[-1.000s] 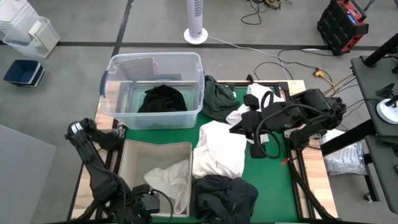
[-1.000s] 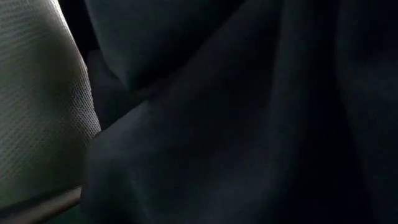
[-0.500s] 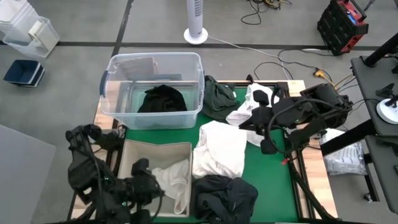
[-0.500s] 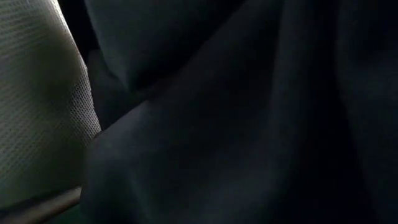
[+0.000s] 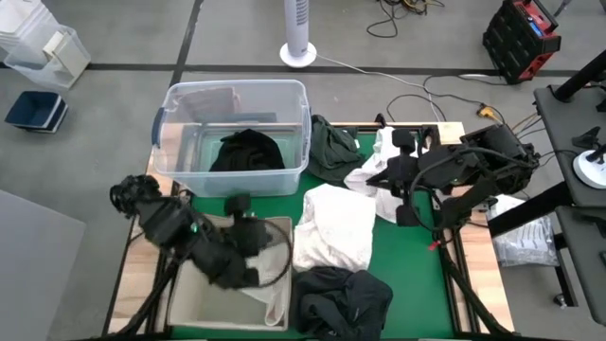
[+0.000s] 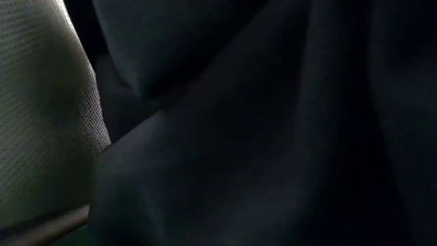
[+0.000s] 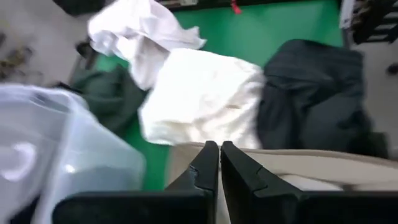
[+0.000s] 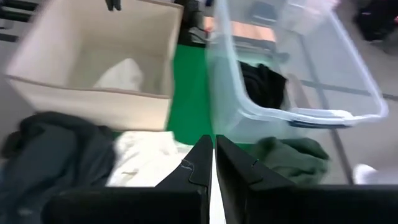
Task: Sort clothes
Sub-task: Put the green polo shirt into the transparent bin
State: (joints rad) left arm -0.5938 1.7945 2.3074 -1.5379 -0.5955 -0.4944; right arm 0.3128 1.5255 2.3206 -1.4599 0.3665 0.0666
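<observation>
White and dark clothes [image 5: 333,232] lie heaped at frame centre on the green counter [image 5: 417,275], awaiting sorting. Left hand [image 7: 219,163], fingers pressed together and empty, hangs over the beige bin [image 5: 189,284]; right hand [image 8: 213,155], likewise closed, hovers centre-right.

A clear plastic tub [image 5: 180,128] stands at the far left of the green table mat [image 5: 417,284]. Just in front of the tub sits a beige fabric bin [image 5: 204,308]. Beyond the tub, on the grey floor, stands a white tower fan [image 5: 298,33]. A red-and-black toolbox [image 5: 521,38] sits far off to the fan's right.
</observation>
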